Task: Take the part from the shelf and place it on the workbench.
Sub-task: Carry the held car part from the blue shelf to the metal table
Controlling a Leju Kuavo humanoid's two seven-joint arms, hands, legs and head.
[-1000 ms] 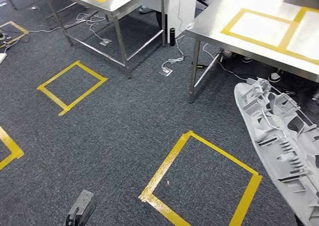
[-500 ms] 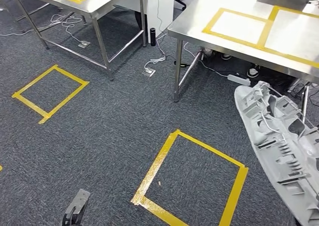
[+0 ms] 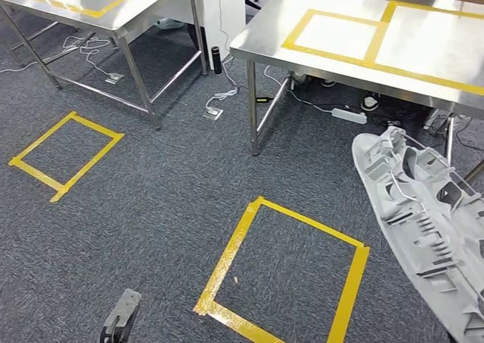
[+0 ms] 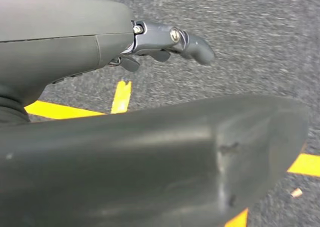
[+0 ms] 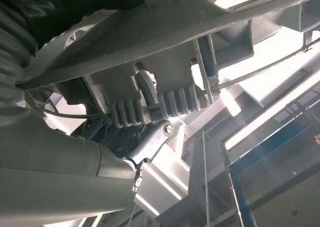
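The steel table (image 3: 354, 44) with yellow tape rectangles now sits more centred than a second ago: the robot is turning right. The large grey ribbed plastic part (image 3: 425, 222) rides at the right hand (image 5: 151, 137), fingers gripping it. Left hand (image 3: 121, 318) hangs empty, fingers loosely apart.

Left robot hand (image 4: 113, 52) smooth dark grey shell, silver finger link with bright screw, right robot hand (image 5: 94, 157) grey cover, black ribbed wrist boot, metal bracket, one screw
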